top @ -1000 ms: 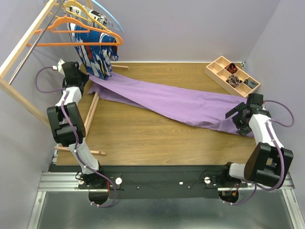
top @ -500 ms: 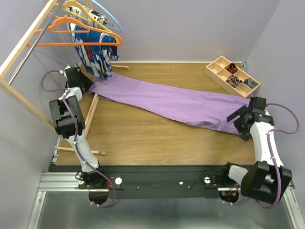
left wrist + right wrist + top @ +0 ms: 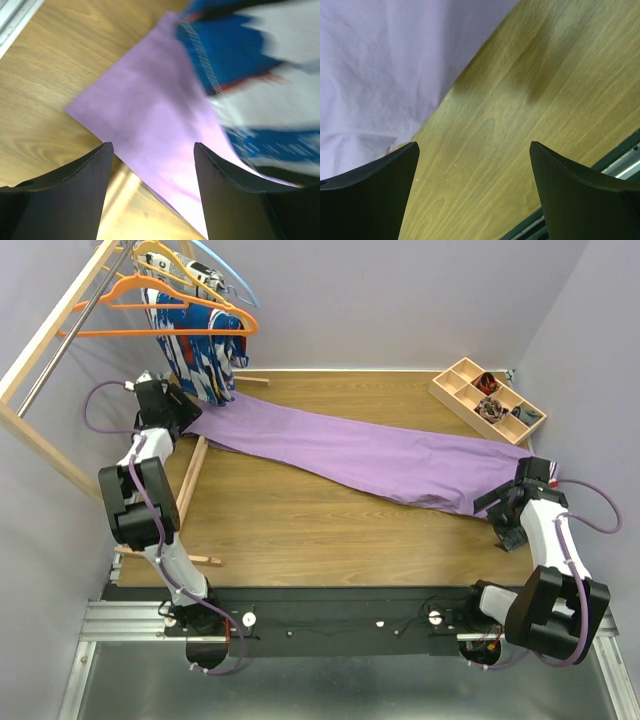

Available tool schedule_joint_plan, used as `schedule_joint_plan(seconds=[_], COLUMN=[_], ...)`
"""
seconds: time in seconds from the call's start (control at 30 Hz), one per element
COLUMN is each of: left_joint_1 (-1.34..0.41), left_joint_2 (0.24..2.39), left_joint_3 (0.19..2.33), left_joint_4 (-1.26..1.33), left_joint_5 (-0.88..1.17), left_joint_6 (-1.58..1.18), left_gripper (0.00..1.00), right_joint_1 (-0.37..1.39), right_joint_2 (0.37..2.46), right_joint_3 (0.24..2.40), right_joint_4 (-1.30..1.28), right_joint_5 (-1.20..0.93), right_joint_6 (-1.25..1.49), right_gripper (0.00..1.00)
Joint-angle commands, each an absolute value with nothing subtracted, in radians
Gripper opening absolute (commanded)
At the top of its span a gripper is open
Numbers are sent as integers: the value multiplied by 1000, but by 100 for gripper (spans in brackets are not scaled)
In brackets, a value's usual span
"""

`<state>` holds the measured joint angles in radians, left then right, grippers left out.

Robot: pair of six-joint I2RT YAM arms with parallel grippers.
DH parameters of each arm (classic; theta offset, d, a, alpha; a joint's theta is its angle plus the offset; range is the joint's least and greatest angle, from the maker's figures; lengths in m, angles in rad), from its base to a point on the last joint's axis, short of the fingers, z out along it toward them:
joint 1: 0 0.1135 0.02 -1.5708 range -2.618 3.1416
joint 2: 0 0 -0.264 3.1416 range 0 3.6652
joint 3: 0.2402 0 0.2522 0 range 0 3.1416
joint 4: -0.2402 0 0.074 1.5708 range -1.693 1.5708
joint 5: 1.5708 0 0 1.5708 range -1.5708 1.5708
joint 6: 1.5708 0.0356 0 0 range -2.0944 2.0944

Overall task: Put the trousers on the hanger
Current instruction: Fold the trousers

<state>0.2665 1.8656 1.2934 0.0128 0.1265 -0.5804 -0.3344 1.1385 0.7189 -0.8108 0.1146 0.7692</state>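
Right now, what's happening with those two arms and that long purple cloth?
Two robot arms are working on hanging the lilac trousers, which lie stretched slantwise across the wooden table. The left pincer stands open at their far-left end, beside the blue patterned garment. The right pincer stands open over bare table at their near-right end. Neither grips the cloth. The orange hanger hangs high at the far left, with no trousers on it.

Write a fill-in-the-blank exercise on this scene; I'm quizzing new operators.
1. The trousers spread on the table are ____ in colour.
2. The left gripper and right gripper both stand ____.
3. The hanger meant for them is bright ____.
4. The compartment tray sits at the table's far ____ corner.
Missing words: purple; open; orange; right.
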Motion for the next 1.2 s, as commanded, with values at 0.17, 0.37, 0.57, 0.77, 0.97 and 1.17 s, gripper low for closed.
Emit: schedule_joint_plan(seconds=[0.17, 0.37, 0.57, 0.77, 0.97, 1.17], left_joint_1=[167, 72, 40, 28, 23, 23], left_joint_2=[1635, 1589, 1615, 1663, 1761, 1825], left_joint_3=[1168, 1045, 925, 904, 923, 963], left_joint_4=[2, -49, -22, 66, 138, 143], left_joint_5=[66, 90, 101, 104, 130, 110], left_joint_6=[-534, -586, -652, -695, -768, -790], left_gripper=[74, 74, 74, 74, 74, 74], right_joint_1=[-360, -374, -379, -380, -382, -387], right_joint_2=[1195, 1221, 1226, 1223, 1206, 1184], right_joint_3=[666, 670, 683, 683, 658, 649], right_joint_4=[-657, -624, -612, -606, -606, -607], right_joint_5=[132, 129, 95, 64, 71, 67], right_joint_6=[798, 795, 796, 799, 805, 819], right_gripper=[100, 100, 100, 100, 100, 100])
